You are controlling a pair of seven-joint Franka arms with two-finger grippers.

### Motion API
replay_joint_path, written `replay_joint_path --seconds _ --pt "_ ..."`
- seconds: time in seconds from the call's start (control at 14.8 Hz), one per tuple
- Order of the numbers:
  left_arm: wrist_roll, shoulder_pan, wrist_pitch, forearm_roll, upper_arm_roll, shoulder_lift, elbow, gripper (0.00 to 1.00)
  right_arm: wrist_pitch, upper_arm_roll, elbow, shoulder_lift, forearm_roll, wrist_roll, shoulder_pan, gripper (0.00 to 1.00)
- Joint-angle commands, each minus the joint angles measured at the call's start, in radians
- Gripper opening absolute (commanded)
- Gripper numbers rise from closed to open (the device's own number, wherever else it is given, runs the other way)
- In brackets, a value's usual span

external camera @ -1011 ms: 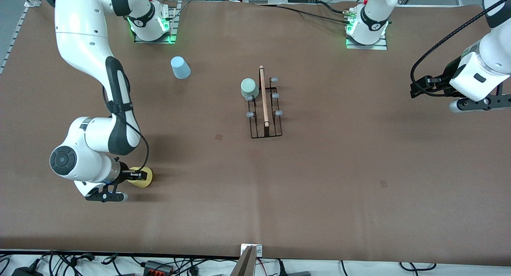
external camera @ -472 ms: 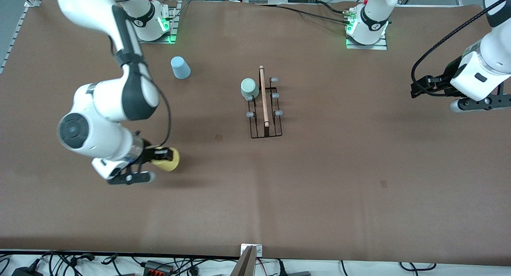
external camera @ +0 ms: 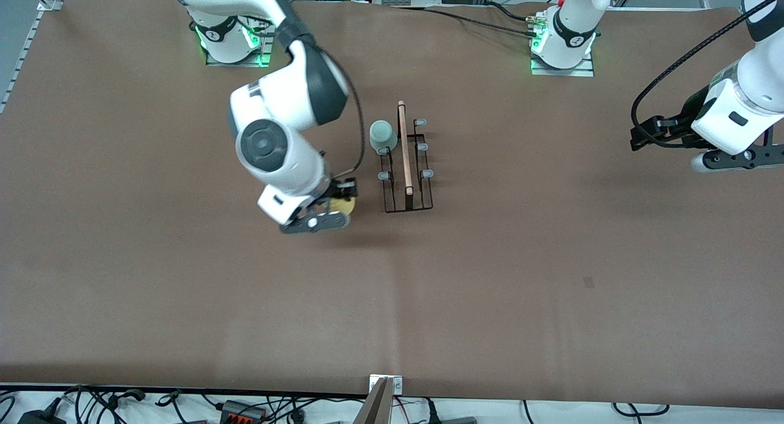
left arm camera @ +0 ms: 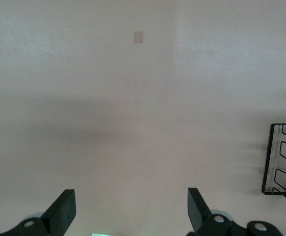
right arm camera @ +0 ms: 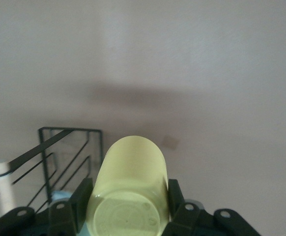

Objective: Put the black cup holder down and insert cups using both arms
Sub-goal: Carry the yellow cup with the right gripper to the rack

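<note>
Clearly the right gripper (right arm camera: 128,206) clamps the yellow cup (right arm camera: 130,184) across its tapered wall, over the table just beside the black cup holder (external camera: 407,166); light, smooth plastic probably slips or flexes under squeeze. Left gripper (left arm camera: 128,211) waits, spread and empty.

Left gripper (left arm camera: 128,216) fingers (left arm camera: 62,211) spread over table (left arm camera: 133,123); black cup holder (left arm camera: 284,160) corner at edge.

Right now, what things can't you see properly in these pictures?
- Light blue cup: not visible in any view; the right arm may cover it in the front view.
- Yellow cup: front view shows only a sliver beside the right gripper.
- Black cup holder: cut by the left wrist view's edge.
- Left arm: partly cut off by the front view's edge.
</note>
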Motion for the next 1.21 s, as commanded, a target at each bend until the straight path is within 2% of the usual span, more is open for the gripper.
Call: replay_joint_path --seconds 0.0,0.61,1.15 --pt "0.001 -0.005 -0.001 0.009 0.004 -0.003 0.012 1.0 0.003 -0.012 0.008 -0.016 0.007 0.117 0.059 0.27" --pt "0.002 -0.004 -0.001 0.007 0.004 -0.003 0.013 1.0 0.046 -0.009 0.01 0.033 0.01 0.182 0.133 0.28" --pt "0.005 -0.007 -0.003 0.007 0.004 -0.001 0.013 1.0 0.073 -0.007 0.007 0.056 0.013 0.179 0.136 0.28"
